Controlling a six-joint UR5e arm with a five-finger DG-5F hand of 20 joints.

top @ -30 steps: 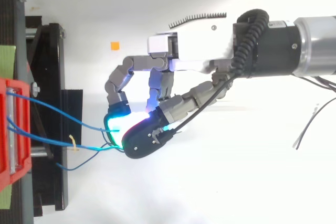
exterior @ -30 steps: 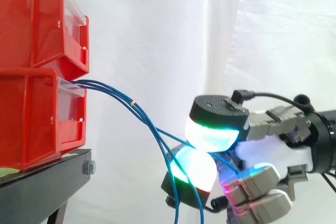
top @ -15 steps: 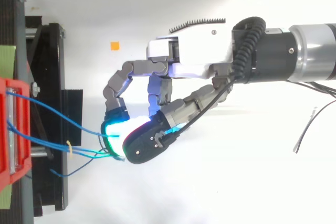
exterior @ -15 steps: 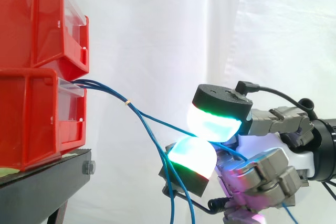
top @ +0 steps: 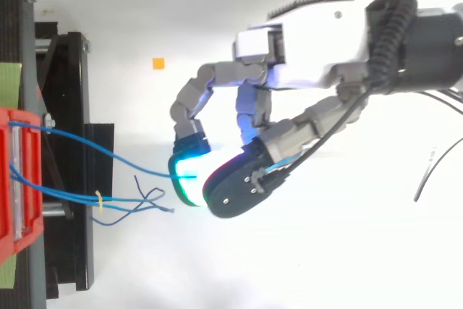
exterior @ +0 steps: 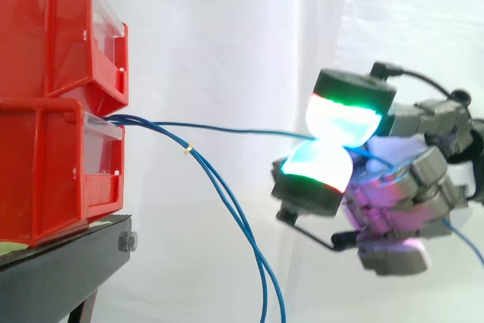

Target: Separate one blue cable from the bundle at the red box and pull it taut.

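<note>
Hand (top: 304, 45) had lifted and drawn back from the lower red plastic box (exterior: 45, 172) over the last half second. Fingers (exterior: 344, 119) were closed pad to pad, pinching one thin blue cable (exterior: 227, 129). That cable, sagging before, ran near-level and almost straight from box mouth to pinch. The remaining blue cables (exterior: 234, 217), bound by a small pale tie (exterior: 187, 147), drooped clear below. Judged: separation done, cable close to taut.

Ahead of me, at the left of the scene, a black stand (exterior: 72, 253) carries the lower red bin (exterior: 53, 175), which sits on a pale green sheet (top: 9, 81). A second red bin (exterior: 53, 28) is stacked on the first.
</note>
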